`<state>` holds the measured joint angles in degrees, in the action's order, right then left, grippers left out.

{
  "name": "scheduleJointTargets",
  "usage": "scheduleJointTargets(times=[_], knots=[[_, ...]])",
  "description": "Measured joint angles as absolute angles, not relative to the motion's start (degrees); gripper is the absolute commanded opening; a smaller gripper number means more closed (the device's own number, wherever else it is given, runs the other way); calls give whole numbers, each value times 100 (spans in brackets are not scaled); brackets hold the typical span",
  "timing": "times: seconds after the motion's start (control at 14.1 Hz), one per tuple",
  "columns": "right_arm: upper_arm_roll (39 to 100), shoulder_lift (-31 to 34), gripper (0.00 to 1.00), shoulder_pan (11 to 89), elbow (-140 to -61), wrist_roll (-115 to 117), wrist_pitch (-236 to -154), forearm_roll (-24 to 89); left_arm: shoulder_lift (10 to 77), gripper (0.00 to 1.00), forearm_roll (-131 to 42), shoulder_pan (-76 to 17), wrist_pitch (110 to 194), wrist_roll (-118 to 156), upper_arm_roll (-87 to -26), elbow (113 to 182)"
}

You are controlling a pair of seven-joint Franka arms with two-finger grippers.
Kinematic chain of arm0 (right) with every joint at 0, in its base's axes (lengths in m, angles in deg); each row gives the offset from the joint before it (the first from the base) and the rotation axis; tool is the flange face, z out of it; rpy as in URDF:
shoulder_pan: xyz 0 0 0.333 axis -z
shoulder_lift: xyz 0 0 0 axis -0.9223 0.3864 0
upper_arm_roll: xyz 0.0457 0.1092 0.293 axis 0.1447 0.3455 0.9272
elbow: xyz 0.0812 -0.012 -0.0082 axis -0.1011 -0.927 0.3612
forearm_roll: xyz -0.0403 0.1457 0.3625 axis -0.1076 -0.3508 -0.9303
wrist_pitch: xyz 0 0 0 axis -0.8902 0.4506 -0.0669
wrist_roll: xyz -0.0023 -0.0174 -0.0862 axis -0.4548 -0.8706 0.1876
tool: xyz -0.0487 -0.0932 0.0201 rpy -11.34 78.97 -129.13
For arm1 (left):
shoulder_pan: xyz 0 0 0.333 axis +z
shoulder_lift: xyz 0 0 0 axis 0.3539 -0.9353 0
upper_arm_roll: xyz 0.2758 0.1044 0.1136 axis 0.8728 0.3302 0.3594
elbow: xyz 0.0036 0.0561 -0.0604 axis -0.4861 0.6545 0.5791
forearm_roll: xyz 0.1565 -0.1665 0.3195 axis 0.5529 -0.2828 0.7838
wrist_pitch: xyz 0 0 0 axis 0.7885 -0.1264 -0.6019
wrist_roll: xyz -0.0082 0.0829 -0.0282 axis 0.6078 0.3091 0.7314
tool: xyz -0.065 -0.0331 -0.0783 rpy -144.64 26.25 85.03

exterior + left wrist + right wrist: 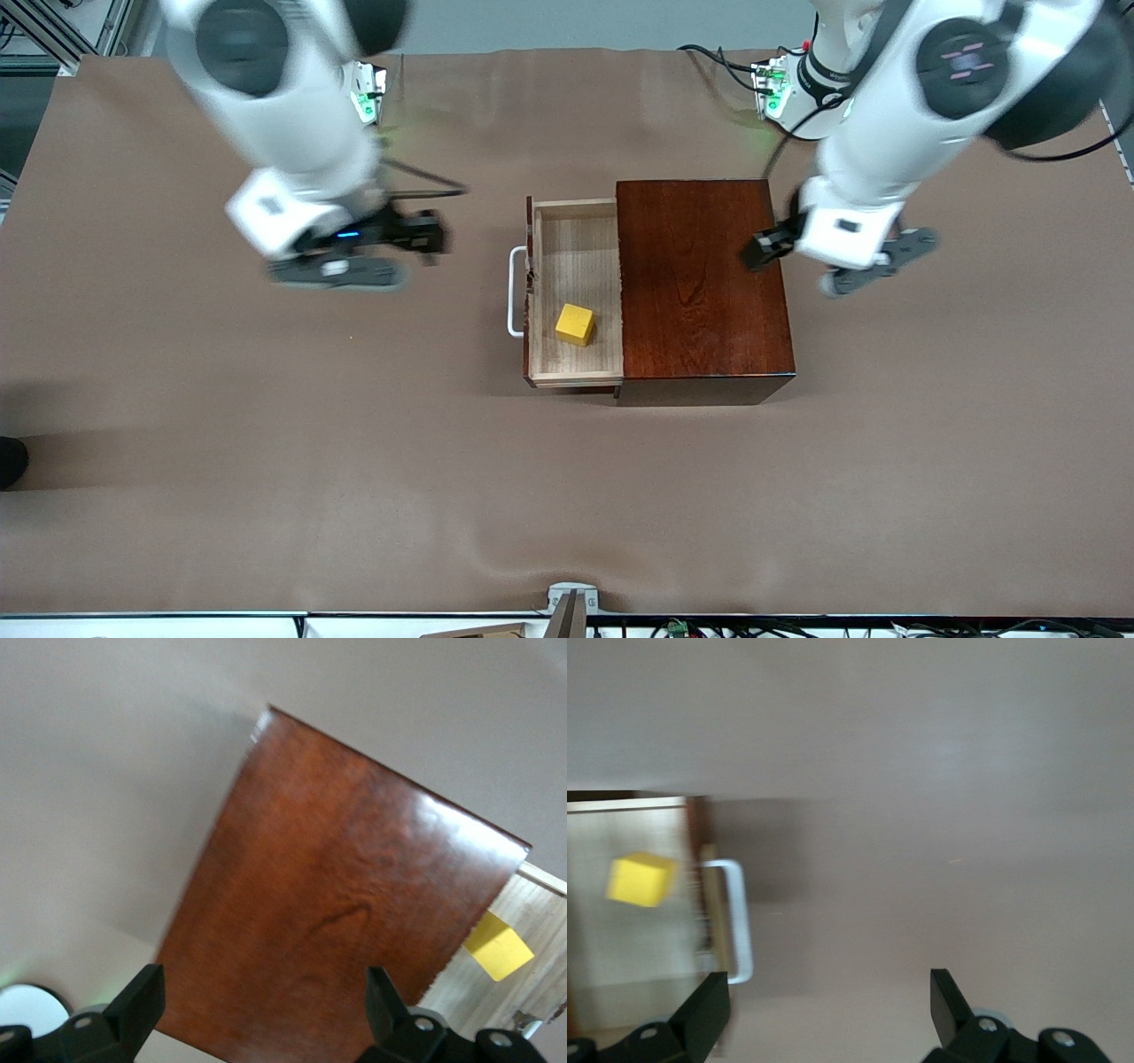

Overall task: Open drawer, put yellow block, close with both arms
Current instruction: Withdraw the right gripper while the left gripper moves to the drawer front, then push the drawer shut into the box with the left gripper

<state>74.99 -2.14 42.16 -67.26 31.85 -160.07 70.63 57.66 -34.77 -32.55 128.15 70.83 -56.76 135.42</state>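
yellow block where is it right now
The small bright yellow cube lies in the open pale-wood drawer tray, in the part nearer the front camera, close to the glossy mahogany box.

The yellow block (575,323) lies in the drawer (576,363), which is pulled out of the box (700,283) toward the right arm's end.
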Motion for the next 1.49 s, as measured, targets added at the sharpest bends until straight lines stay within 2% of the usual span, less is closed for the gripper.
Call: scheduleJointTargets(times=[0.28,0.5,0.85,1.0,1.28,1.49], knots=[[6753,-919,100,4708,-7519,1784,-15988,7095,5023,100,-3245,-4192,12853,8827,-5692,13054],[6669,-1388,100,5337,-8079,1061,-16173,7160,4481,100,-3161,-4786,12977,9918,-5669,12669],[6675,-2019,100,6087,-9052,752,-16732,7169,3908,100,-3151,-5479,13950,11690,-5543,12349],[6840,-2061,100,6409,-9142,743,-16784,7169,3762,100,-3151,-5859,14311,12429,-5258,12258],[7250,-2086,100,6794,-9146,741,-16865,7169,3391,100,-3148,-6967,15006,13898,-4194,12093],[7264,-2112,100,6796,-9146,741,-16868,7169,3177,100,-3148,-7323,15448,14600,-3906,12015]])
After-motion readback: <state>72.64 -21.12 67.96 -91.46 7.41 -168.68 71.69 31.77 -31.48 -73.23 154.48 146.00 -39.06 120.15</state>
